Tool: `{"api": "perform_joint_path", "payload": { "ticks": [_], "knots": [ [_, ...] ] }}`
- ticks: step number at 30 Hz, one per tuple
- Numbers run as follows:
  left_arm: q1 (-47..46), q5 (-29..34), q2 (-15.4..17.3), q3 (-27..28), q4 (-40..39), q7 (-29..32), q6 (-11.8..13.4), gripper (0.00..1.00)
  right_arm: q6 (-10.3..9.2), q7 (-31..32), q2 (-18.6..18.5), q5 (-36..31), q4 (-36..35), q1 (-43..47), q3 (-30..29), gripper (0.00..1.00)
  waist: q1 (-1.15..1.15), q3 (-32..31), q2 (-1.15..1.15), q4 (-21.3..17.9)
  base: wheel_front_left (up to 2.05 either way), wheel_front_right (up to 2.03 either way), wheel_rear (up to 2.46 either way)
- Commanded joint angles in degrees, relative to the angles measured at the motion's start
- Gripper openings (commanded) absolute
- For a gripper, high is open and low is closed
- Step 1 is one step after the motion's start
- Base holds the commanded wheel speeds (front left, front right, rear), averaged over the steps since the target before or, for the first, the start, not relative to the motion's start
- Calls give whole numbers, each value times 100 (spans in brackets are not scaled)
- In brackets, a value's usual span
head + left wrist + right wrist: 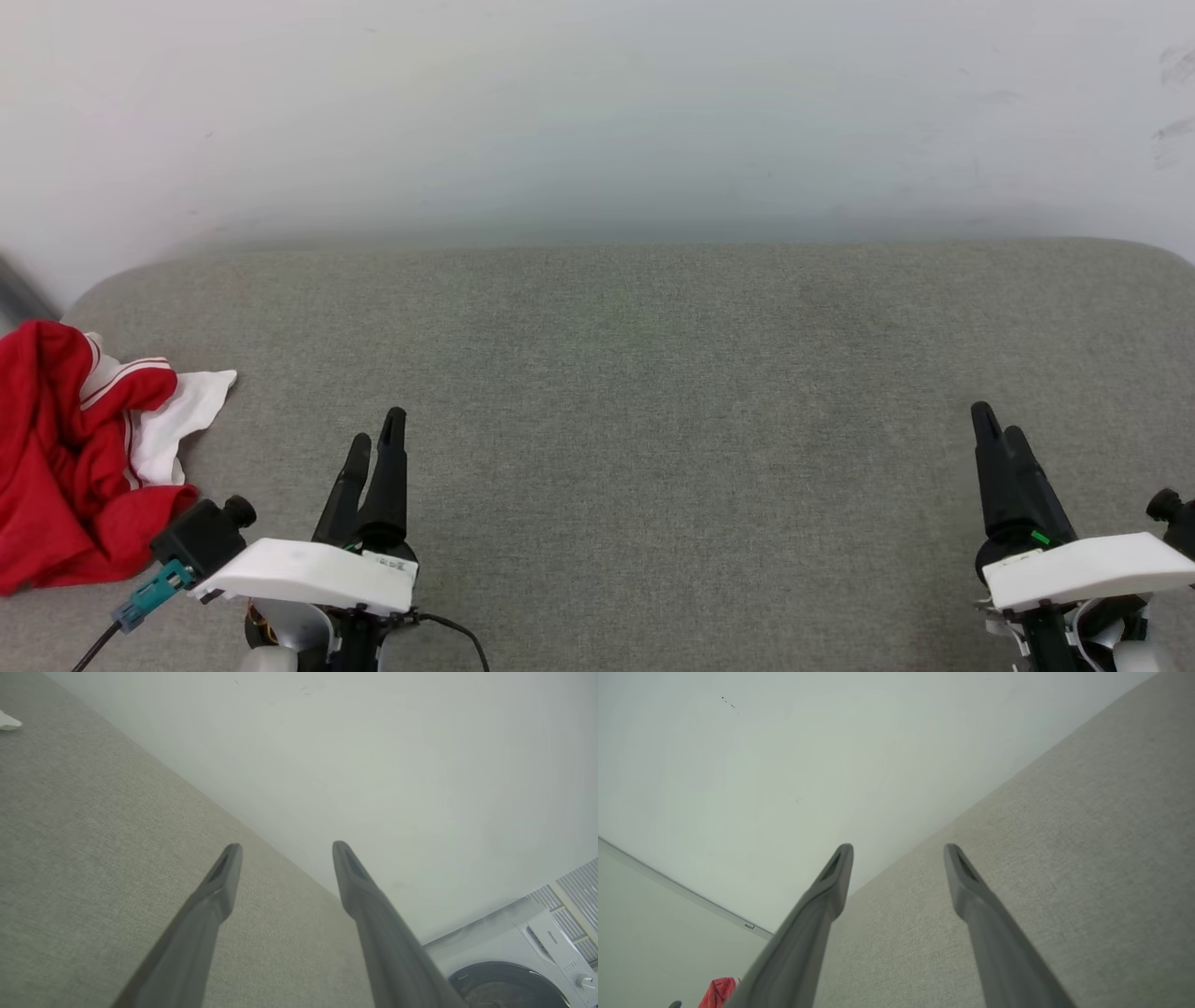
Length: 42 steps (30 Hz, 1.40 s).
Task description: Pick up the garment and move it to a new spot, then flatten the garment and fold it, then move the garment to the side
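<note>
Red garment point(56, 448) with a white sleeve end and red-and-white striped trim, crumpled in a heap on the grey fabric worktop point(653, 373), near the left gripper point(376, 431) on its left side, not touching it, far from the right gripper point(997, 422), both grippers released and empty

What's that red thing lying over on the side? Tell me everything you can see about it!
It is the garment, a soft red cloth shirt with white parts and thin red-and-white striped trim. It lies crumpled in a loose heap, not flat or folded, at the left end of the grey fabric surface, partly cut off by the picture's edge. It rests on that surface and nothing grips it. The left gripper stands open to its right, fingertips clear of the cloth.
</note>
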Motion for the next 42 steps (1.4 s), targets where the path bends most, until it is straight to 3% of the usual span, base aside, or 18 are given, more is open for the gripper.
{"api": "perform_joint_path", "payload": {
  "ticks": [1,10,19,42],
  "knots": [
    [-134,279,51,-33,-52,-54,-3,100,1,-50,4,-295,-81,-11,-10,100,0,-2,0,1,0,0,0],
    [-148,1555,102,-124,-21,-216,140,100,1,-81,49,-1554,-126,-1,62,100,0,-11,0,7,0,0,0],
    [-152,2423,213,-292,22,-362,280,100,1,-66,70,-2410,-205,42,73,100,0,-29,0,11,0,0,0],
    [-171,3829,429,-679,167,-688,638,100,0,-95,173,-3934,-350,162,13,100,0,-45,0,23,0,0,0]
  ]
}}
